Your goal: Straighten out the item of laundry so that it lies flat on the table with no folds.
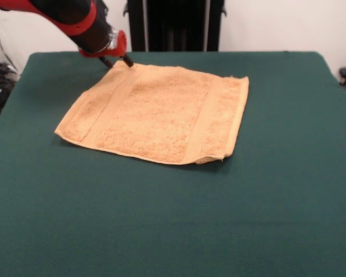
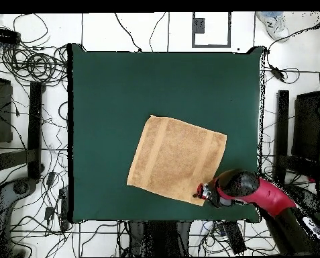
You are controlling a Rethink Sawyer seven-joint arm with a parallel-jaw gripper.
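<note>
The light orange-tan towel point(image 1: 155, 112) lies spread out on the dark green table point(image 1: 277, 190), with a border band near its left end and one near its right end. Its near right corner is slightly curled up. My gripper point(image 1: 117, 61) is at the towel's far left corner, down by the cloth, and its two dark fingertips stand apart on either side of the corner tip. In the overhead view the towel point(image 2: 176, 158) lies near the table's lower edge, and the gripper point(image 2: 201, 193) is at its lower right corner. No label shows.
The red and black arm point(image 1: 75, 20) comes in from the upper left over the table's far edge. The robot's black pedestal point(image 1: 173, 23) stands behind the table. Cables and equipment point(image 2: 28, 67) lie on the floor around the table.
</note>
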